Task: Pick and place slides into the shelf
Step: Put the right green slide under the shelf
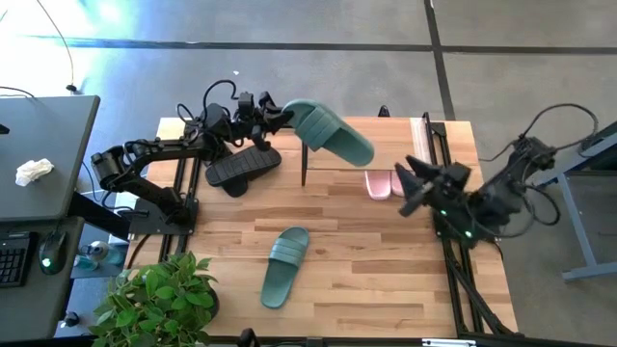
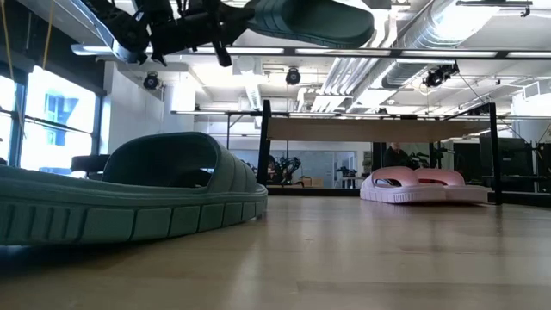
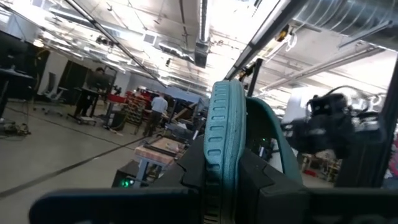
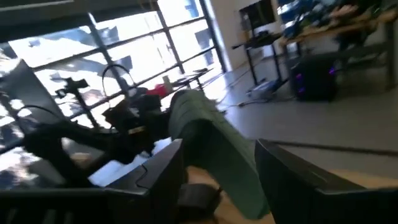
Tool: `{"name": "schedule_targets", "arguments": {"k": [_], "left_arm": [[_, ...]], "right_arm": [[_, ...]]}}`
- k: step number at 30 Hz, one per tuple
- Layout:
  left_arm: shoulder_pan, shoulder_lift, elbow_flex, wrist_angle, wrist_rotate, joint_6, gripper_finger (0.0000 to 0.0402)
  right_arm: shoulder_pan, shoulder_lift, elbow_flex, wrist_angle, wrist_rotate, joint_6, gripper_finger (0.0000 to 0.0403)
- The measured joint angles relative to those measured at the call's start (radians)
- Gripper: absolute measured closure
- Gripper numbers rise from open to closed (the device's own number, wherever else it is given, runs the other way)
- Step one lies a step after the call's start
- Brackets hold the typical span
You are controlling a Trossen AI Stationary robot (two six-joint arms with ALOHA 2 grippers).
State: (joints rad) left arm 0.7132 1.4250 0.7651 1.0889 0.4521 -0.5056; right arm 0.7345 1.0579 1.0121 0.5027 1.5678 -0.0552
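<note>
My left gripper (image 1: 281, 118) is shut on a dark green slide (image 1: 333, 135), held high over the shelf's left end; it shows at the top of the low view (image 2: 310, 21). The shelf (image 2: 379, 129) stands at the table's far side, and the pale pink pair (image 2: 422, 185) lies on the table under it. The second green slide (image 1: 284, 265) lies sole down near the table's near edge. The black slides (image 1: 241, 166) lie below the left arm. My right gripper (image 1: 405, 183) hangs open by the shelf's right end, facing the lifted slide (image 4: 211, 143). My left gripper holds the green slide by the end nearest the left arm (image 1: 295, 116), pinched between both fingers. The fingers come level from the table's left, along the slide's length. In the wrist view the ribbed sole rim (image 3: 217, 130) stands up between the fingers. The slide is lifted clear.
A potted plant (image 1: 159, 299) stands at the table's near left corner. The shelf's black side frames (image 2: 265, 146) (image 2: 492, 146) stand upright at the far side. Bare wood lies between the green slide on the table and the right arm's base (image 1: 482, 217).
</note>
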Motion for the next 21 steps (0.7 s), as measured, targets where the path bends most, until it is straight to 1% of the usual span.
{"name": "schedule_targets", "arguments": {"k": [3,5,6,7,8,9,11,13,17,19,21], "left_arm": [[0.000,0.000,0.000,0.001,0.019,-0.001,0.0372],[0.000,0.000,0.000,0.001,0.040,-0.002,0.0372],[0.000,0.000,0.000,0.001,0.053,-0.002,0.0372],[0.000,0.000,0.000,0.000,0.062,-0.002,0.0372],[0.000,0.000,0.000,0.000,0.069,-0.002,0.0372],[0.000,0.000,0.000,0.000,0.074,-0.003,0.0372],[0.000,0.000,0.000,-0.003,0.081,-0.003,0.0372],[0.000,0.000,0.000,-0.011,0.090,-0.003,0.0372],[0.000,0.000,0.000,-0.016,0.096,-0.003,0.0372],[0.000,0.000,0.000,-0.016,0.097,-0.003,0.0371],[0.000,0.000,0.000,-0.016,0.098,-0.002,0.0369]], "right_arm": [[0.066,-0.076,-0.163,-0.075,0.000,0.300,0.0226],[0.072,-0.079,-0.272,-0.101,-0.050,0.479,0.0233],[0.057,-0.065,-0.318,-0.102,-0.108,0.558,0.0236],[0.037,-0.044,-0.351,-0.104,-0.191,0.625,0.0239],[0.011,-0.017,-0.377,-0.112,-0.275,0.685,0.0241],[-0.016,0.012,-0.390,-0.112,-0.334,0.737,0.0243],[-0.074,0.080,-0.387,-0.094,-0.454,0.828,0.0244],[-0.129,0.164,-0.366,-0.126,-0.589,0.882,0.0244],[-0.217,0.294,-0.270,-0.188,-0.824,0.898,0.0244],[-0.252,0.347,-0.221,-0.282,-0.906,0.881,0.0244],[-0.283,0.372,-0.174,-0.397,-0.956,0.870,0.0245]]}}
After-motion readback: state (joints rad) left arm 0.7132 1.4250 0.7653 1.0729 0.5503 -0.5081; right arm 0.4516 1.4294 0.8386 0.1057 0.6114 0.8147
